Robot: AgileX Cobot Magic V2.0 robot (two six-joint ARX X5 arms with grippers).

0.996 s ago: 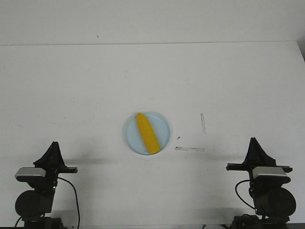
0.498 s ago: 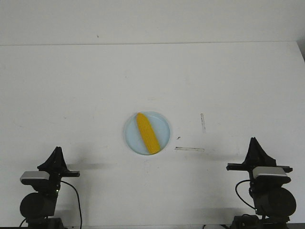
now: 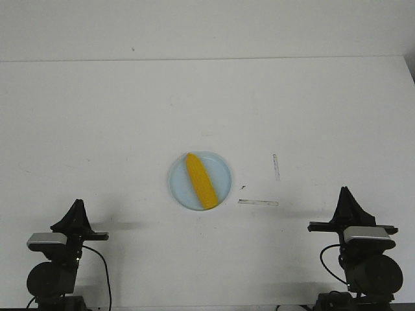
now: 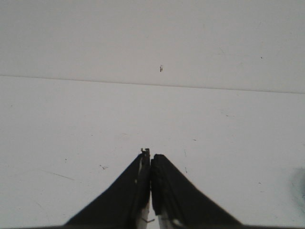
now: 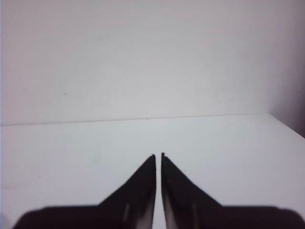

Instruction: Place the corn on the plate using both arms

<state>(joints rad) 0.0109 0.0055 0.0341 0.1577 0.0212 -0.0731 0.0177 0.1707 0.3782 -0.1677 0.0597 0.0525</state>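
A robotics test bench in a lab is suggested by the bare white table (image 3: 97,116) set against a plain white wall (image 3: 207,26), faint tape marks (image 3: 258,202) on its surface, and two camera-fitted arms mounted at its near edge.

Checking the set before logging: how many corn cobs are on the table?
1. The corn lies on the plate, mid-table, between the left hand and right hand. Nothing seems hidden.
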